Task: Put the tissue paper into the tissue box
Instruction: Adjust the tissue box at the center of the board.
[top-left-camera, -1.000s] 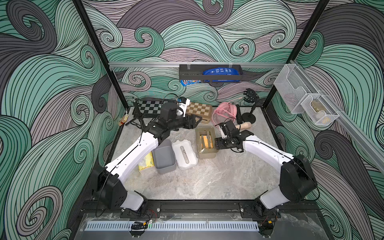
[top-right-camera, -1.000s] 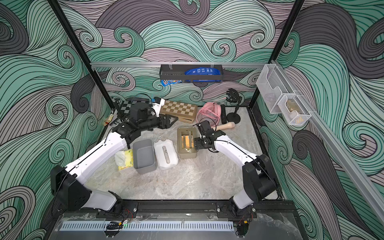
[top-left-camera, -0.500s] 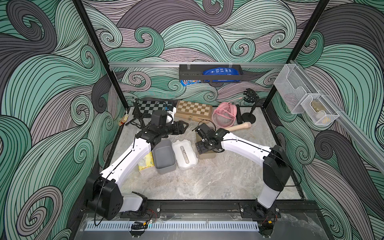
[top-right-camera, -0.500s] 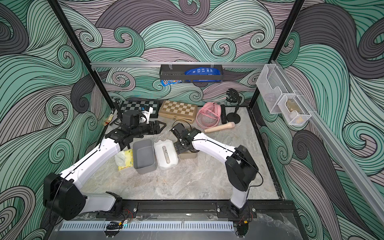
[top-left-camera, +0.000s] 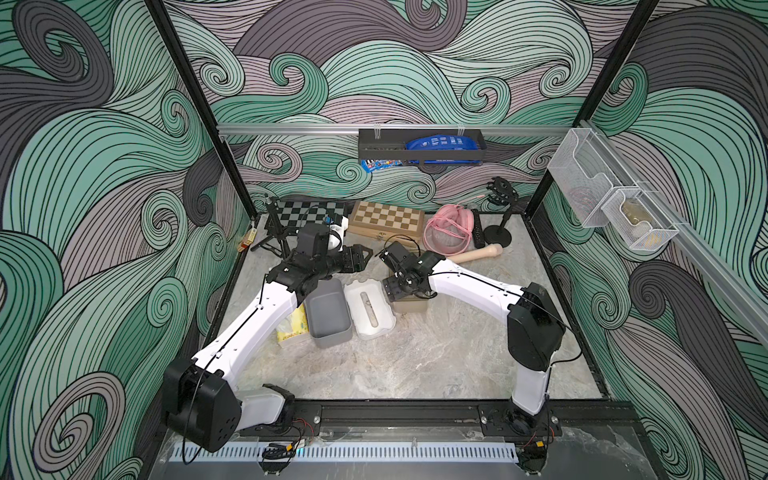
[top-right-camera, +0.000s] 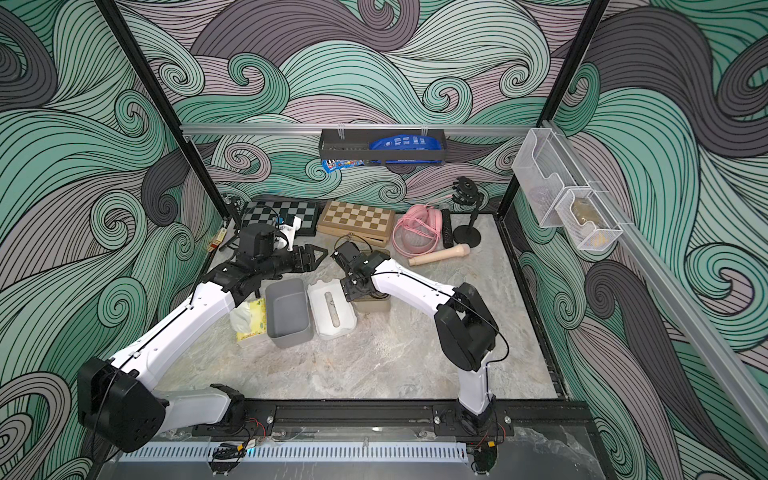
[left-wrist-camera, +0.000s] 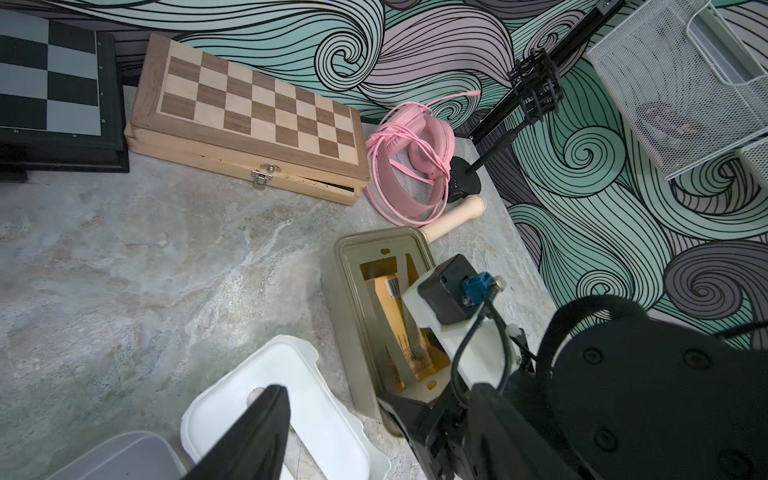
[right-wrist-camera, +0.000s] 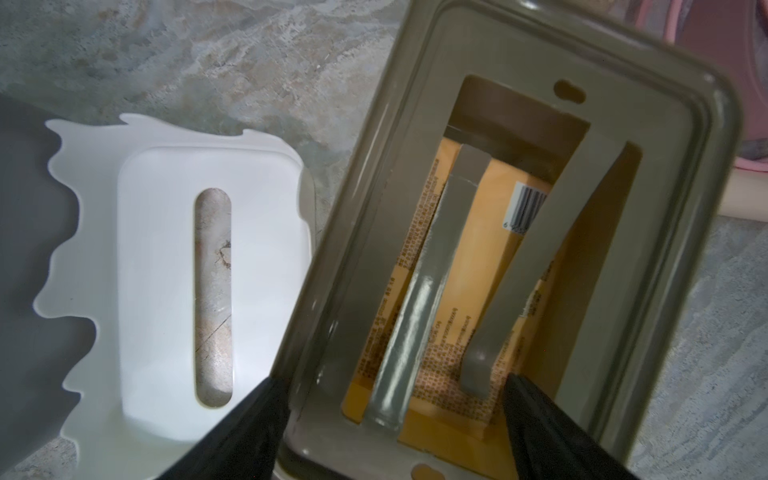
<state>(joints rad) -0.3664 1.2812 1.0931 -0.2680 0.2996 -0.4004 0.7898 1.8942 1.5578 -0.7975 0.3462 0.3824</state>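
Tissue paper (top-right-camera: 252, 316) beside tissue box (top-right-camera: 291, 340) (left arm (top-right-camera: 183, 320) overhead), white lid (top-right-camera: 319, 302) near, both jaws open

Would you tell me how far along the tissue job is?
Done: white lid lies off the empty grey box. In hand: nothing; left hand and right hand open, the right over the olive box. Left: yellow tissue pack lies beside the grey box.

A wooden chess box (top-left-camera: 386, 220) lies at the table's (top-left-camera: 436, 357) twelve o'clock, pink headphones (top-left-camera: 451, 228) at its one, black chessboard (top-left-camera: 307, 210) at its eleven.
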